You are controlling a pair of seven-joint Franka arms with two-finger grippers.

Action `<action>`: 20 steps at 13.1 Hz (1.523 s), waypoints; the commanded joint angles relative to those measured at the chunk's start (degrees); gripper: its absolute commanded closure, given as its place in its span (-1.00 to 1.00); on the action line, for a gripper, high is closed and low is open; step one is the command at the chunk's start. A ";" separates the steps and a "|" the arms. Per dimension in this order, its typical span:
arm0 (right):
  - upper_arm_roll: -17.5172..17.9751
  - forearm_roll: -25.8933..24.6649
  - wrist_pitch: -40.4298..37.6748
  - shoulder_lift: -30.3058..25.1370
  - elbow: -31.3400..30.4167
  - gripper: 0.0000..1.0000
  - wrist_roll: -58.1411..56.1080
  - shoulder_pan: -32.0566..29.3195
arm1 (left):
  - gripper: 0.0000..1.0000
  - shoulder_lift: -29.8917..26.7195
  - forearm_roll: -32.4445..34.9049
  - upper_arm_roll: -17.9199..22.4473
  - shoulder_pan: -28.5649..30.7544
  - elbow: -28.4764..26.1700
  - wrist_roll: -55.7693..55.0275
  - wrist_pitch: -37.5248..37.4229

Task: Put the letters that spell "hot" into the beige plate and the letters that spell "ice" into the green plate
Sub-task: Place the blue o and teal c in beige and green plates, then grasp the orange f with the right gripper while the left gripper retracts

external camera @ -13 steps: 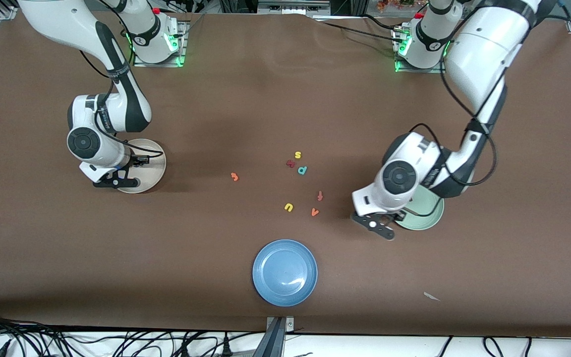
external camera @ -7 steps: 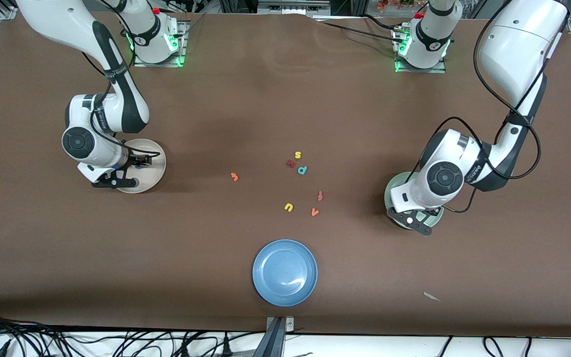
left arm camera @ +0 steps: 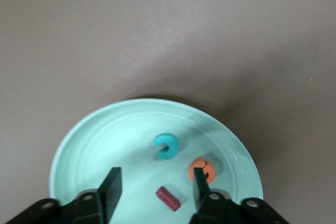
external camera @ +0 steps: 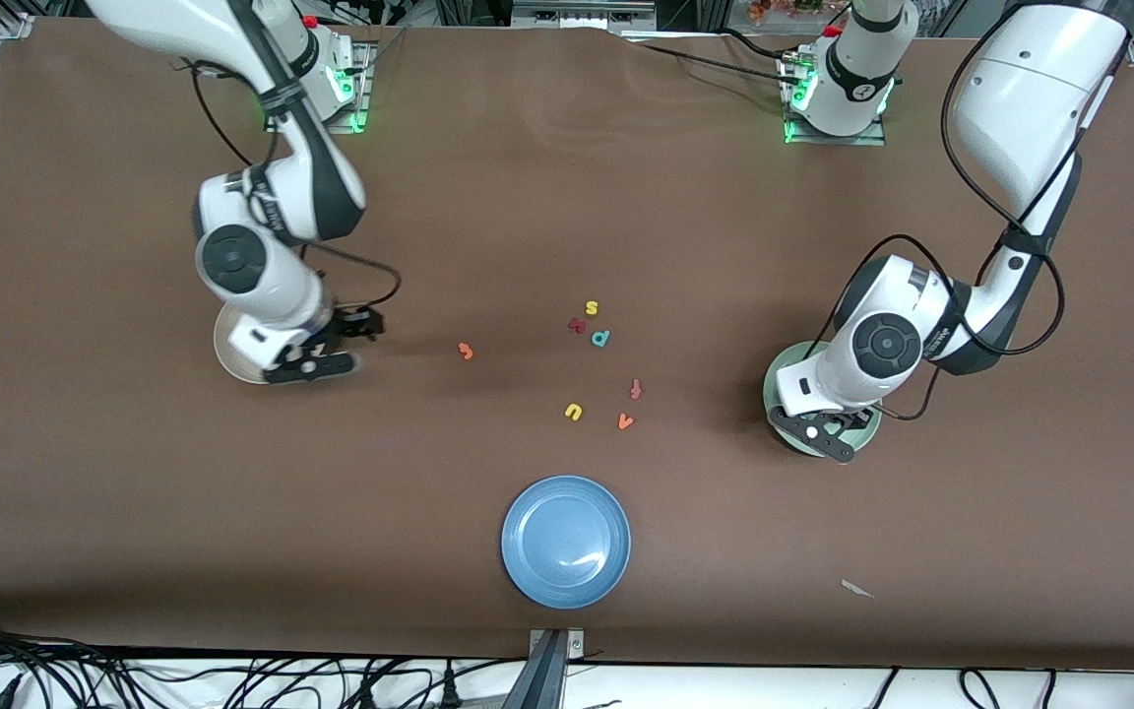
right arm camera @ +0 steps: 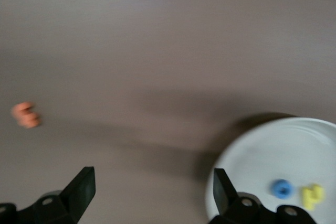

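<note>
Since a second ago the right pincer (external camera: 316, 359) has swung off the beige plate (external camera: 230, 350) toward the orange t (external camera: 466, 350) on the desk (external camera: 567, 197), fingers wide apart and empty, h (right arm camera: 313, 194) and o (right arm camera: 282, 188) lying in that plate. Over the green plate (left arm camera: 73, 150), the left pincer (left arm camera: 156, 187) hangs parted above the teal c (left arm camera: 166, 146), orange e (left arm camera: 201, 169) and maroon i (left arm camera: 168, 199)

I see a blue plate (external camera: 566, 542) nearest the front camera; yellow s (external camera: 592, 308), teal p (external camera: 600, 338), red-orange f (external camera: 635, 388) lie mid-table. Yellow u (external camera: 573, 412) and orange v (external camera: 625, 421) sit nearer that plate.
</note>
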 commanded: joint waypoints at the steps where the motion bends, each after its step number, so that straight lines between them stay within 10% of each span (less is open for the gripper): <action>1: 4.57 0.33 2.12 3.73 2.17 -0.99 -0.36 -0.09 | -1.00 -4.84 0.96 -1.13 0.96 -0.26 0.39 -3.26; 13: 5.73 -0.29 21.90 13.14 1.56 -0.96 -1.94 5.63 | -1.00 -13.64 -15.04 -1.74 1.23 22.94 0.04 -34.72; 17: 5.55 -1.87 22.26 13.50 1.47 -0.28 -1.77 5.54 | -1.00 -19.60 -15.22 0.18 0.88 21.90 0.65 -37.63; 20: 5.55 -1.87 22.26 13.67 1.47 -0.09 -1.50 5.45 | -1.00 -24.70 -15.31 10.18 -6.05 20.67 0.65 -38.43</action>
